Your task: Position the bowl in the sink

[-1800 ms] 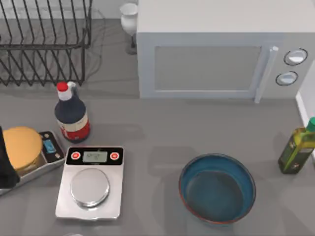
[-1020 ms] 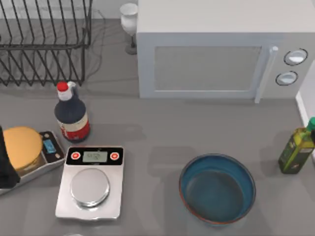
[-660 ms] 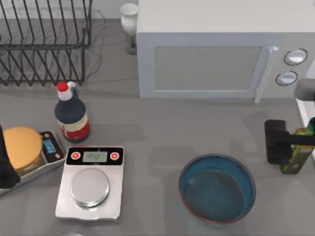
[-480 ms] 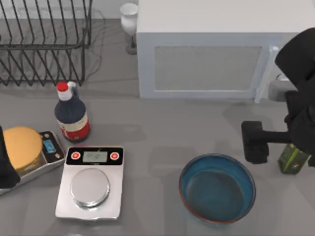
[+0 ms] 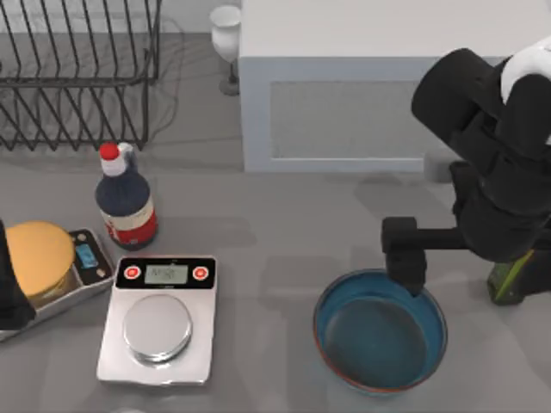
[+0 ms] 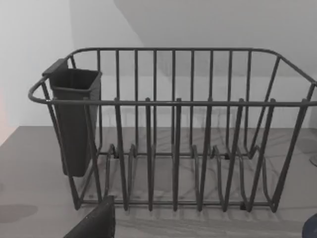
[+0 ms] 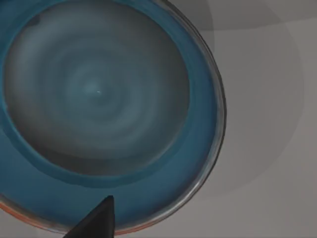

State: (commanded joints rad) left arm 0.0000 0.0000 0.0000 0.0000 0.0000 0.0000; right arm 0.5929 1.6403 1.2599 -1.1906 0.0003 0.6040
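a: where does the bowl sit right now?

b: on the grey table, toward the top view's right and close to the near edge, upright, teal inside facing up, reddish-brown rim all the way round; the kitchen scale is well apart on its left and the olive oil bottle is just off its right side.

a: and the right gripper?

b: it hangs over the far rim of the bowl, reaching in from the right in front of the microwave; whether its fingers are apart or together, i cannot tell; the right wrist view looks nearly straight down into the bowl with one dark fingertip over the rim.

a: so how should the grasp go?

b: my judgement: a shallow wide bowl is best pinched at the rim, one finger inside and one outside the wall; lower straight down, close gently, then lift level so it does not tip; keep the elbow off the oil bottle.

a: and the left arm?

b: its gripper is parked at the table's left edge by the yellow-topped scale; its wrist view faces the wire dish rack; no sink is in sight, so the carry path is not yet clear.
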